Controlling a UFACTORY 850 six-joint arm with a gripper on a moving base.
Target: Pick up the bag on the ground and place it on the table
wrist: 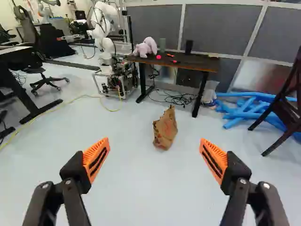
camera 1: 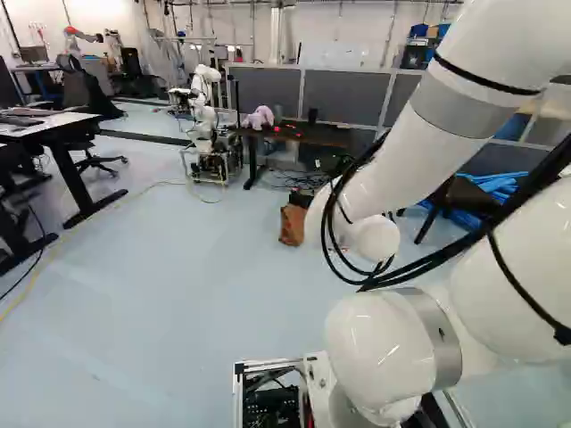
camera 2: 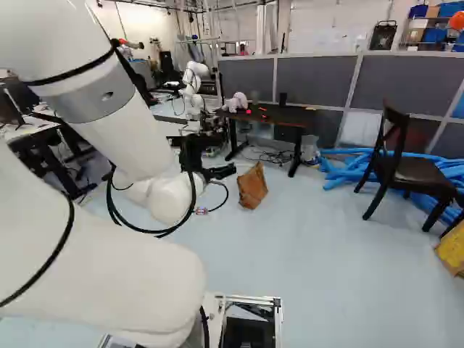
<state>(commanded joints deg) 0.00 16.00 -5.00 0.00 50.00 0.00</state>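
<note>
**Bag [wrist: 165, 128] on the floor [wrist: 150, 188], ungripped, with lift and placing both to do**

At the opening stage only, judging by the lie of things. Not picked up, not placed: upright but a little slanted on the floor, ahead of the tool [wrist: 154, 142] and short of the surface [wrist: 207, 64]. Wide open at the tool, with the orange pads [wrist: 98, 157] well apart and nothing gripped. Left to do, most likely in this order: approach, lower, straddle the brown paper, close, lift, carry across, set down on the surface, release.

Counted for the task: one bag, one tool with two pads, one likely surface.

Counted on that surface: one plush toy [wrist: 146, 47], one red ball [wrist: 158, 57], one small orange item [wrist: 170, 54], one black upright item [wrist: 189, 46], one grey upright item [wrist: 162, 44].

Counted around: one dark wooden chair [camera 2: 406, 172] near the blue tubes [wrist: 254, 109], too heaped for a sure count; beside the surface, one of another robot [wrist: 106, 35].
</note>
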